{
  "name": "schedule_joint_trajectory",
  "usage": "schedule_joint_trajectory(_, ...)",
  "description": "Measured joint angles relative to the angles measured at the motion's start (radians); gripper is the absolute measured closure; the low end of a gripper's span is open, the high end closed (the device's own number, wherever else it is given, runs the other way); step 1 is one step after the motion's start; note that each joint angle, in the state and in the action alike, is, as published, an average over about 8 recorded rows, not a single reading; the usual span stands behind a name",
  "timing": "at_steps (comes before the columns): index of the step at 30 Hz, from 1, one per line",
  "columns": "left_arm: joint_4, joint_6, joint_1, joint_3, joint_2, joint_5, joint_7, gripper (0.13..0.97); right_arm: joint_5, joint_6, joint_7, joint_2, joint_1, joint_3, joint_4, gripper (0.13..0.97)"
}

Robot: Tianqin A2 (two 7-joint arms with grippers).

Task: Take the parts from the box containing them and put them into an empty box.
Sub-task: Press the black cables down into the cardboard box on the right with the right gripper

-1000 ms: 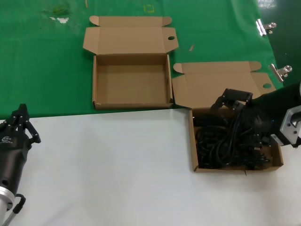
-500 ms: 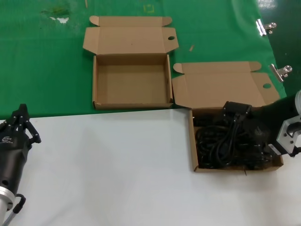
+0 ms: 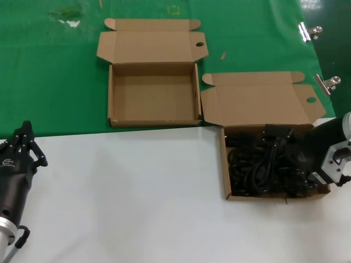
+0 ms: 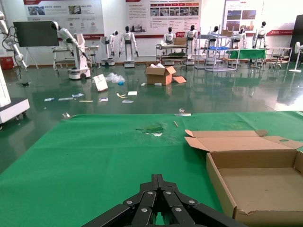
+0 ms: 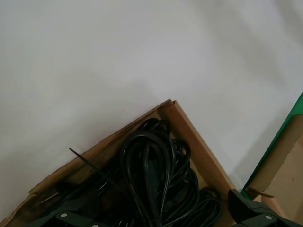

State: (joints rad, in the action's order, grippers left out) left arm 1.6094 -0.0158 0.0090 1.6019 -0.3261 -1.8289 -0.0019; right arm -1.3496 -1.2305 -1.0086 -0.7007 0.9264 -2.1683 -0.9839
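The box containing the parts [image 3: 224, 175] sits at the right with its skewed lid [image 3: 258, 101] folded back. It holds several black coiled power cords [image 3: 255, 164]. My right gripper [image 3: 278, 135] is open and low inside this box. In the right wrist view its fingers [image 5: 251, 212] stand wide on either side of a cord bundle [image 5: 151, 175], next to the box's corner wall [image 5: 199, 146]. The empty box [image 3: 153, 96] lies open on the green mat at the back, and also shows in the left wrist view [image 4: 265, 184]. My left gripper [image 3: 24, 141] is parked at the far left, shut and empty, also seen in its own wrist view [image 4: 158, 180].
A green mat [image 3: 49, 76] covers the back of the bench and a white surface [image 3: 137, 197] the front. Two metal binder clips [image 3: 309, 31] [image 3: 329, 83] lie at the mat's right edge. The two boxes nearly touch at their corners.
My right gripper has come down and drawn back to the right, from above the cords at the lid's edge to low inside the box. The left arm has not moved.
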Motion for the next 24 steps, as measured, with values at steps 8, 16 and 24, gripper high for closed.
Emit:
schedule_joint_trajectory(8, 0.0, 0.0, 0.0, 0.0, 0.0, 0.0, 0.0, 0.957, 0.012, 0.016, -0.007, 0.0, -0.003, -0.001, 0.007, 0.19)
schedule_joint_trajectory(16, 0.0, 0.0, 0.0, 0.0, 0.0, 0.0, 0.0, 0.957, 0.029, 0.033, 0.012, -0.003, -0.012, -0.006, -0.01, 0.287)
schedule_joint_trajectory(24, 0.0, 0.0, 0.0, 0.0, 0.0, 0.0, 0.0, 0.957, 0.041, 0.044, 0.018, -0.011, -0.02, -0.008, -0.005, 0.406)
